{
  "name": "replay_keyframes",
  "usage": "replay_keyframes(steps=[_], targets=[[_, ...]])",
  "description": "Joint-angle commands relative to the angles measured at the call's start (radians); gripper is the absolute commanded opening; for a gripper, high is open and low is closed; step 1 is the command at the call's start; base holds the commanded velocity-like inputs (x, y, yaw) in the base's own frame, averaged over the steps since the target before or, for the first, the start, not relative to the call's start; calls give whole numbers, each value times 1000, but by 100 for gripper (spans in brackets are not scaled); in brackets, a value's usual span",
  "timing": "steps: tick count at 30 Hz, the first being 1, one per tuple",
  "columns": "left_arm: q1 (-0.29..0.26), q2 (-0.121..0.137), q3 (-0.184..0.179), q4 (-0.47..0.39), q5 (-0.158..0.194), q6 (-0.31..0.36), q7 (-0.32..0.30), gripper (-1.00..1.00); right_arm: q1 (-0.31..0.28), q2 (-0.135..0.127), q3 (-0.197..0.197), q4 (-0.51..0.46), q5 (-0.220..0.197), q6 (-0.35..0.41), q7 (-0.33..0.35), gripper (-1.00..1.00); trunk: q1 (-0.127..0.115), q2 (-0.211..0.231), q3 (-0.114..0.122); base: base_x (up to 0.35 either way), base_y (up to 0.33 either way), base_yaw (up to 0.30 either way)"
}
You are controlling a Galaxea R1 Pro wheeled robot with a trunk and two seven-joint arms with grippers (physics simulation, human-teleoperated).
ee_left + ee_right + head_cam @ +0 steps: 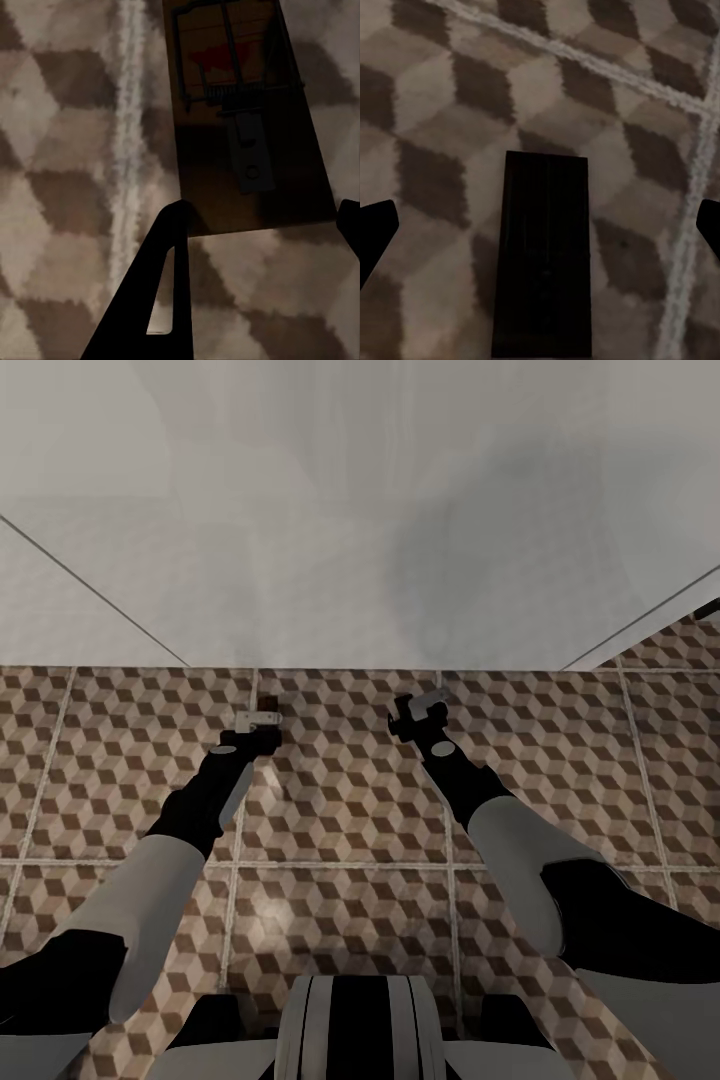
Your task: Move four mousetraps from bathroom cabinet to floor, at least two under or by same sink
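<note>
left gripper [259,225] open | mousetrap [240,112] flat | bathroom floor [340,830] cube-patterned tile

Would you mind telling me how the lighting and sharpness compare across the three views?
Head view: evenly lit, the bathroom floor crisp, a soft grey shadow on the white surface above it. Left wrist view: dim, the tile pattern blurred, yet the mousetrap shows its wire and red mark. Right wrist view: coarse and blurred, with a dark slab too shadowed to show detail.
</note>
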Motion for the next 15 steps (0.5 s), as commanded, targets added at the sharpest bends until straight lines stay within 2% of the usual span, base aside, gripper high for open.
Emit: replay_keyframes(steps=[1,15], targets=[[0,0,-4,-1,6,8,9,-100,0,0,3,1,7,-1,-8,100,0,0,0,0,0,0],[-2,1,-5,-1,6,12,12,-100,-1,0,4,2,7,-1,-8,100,0,0,0,0,0,0]])
